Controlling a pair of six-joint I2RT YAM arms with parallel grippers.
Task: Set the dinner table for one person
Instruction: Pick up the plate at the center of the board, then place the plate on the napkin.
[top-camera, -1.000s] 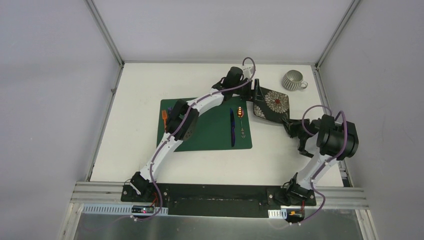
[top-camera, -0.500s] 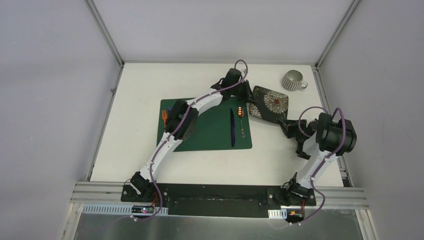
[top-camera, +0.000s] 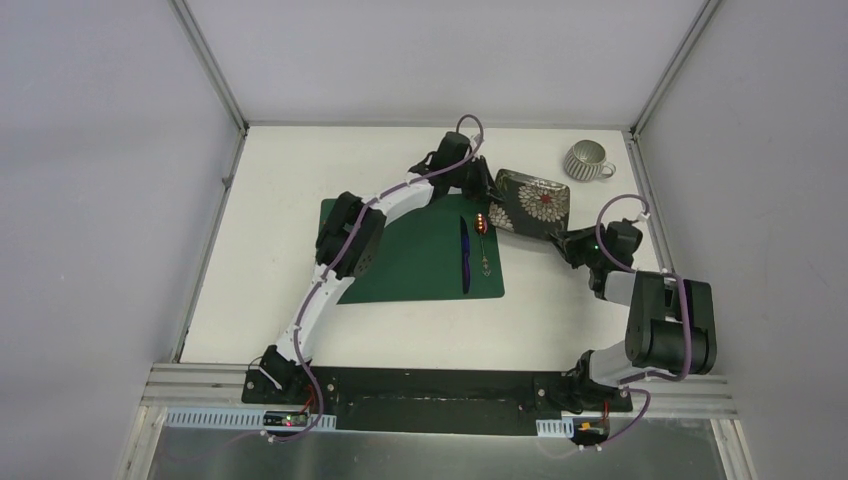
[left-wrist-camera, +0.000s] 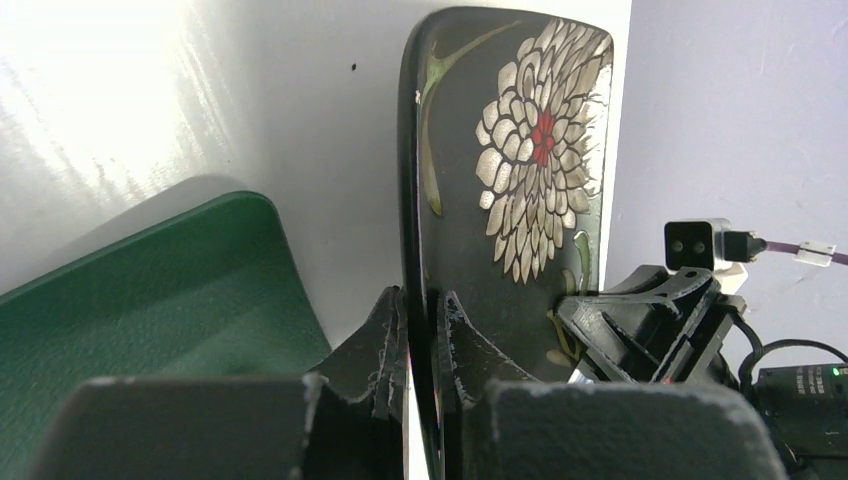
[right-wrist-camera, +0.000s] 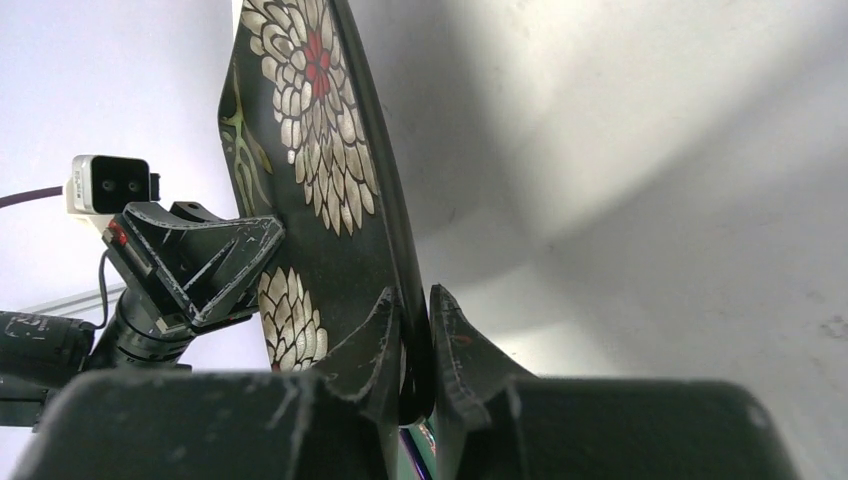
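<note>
Plate (top-camera: 535, 205) 1, cup (top-camera: 586, 160) 1, placemat (top-camera: 420, 265) 1, spoon (top-camera: 482, 225) 1, blue utensil (top-camera: 465, 255) 1.

Grey walls (top-camera: 420, 60) stand behind, aluminium rail (top-camera: 200, 385) in front.

Your left arm (top-camera: 312, 305) and right arm (top-camera: 660, 320) wore white shells with black joints, purple cables (top-camera: 468, 121) looping alongside; the left gripper (left-wrist-camera: 420, 308) showed black fingers (left-wrist-camera: 472, 352), chipped pale at edges.

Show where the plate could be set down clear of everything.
The mat is bare in its middle, between the left arm and the blue utensil. The table is bare between mat and arm bases, and at the far left corner. Crowded: right of the mat, where left gripper and right gripper pinch the plate, spoon and cup close.
</note>
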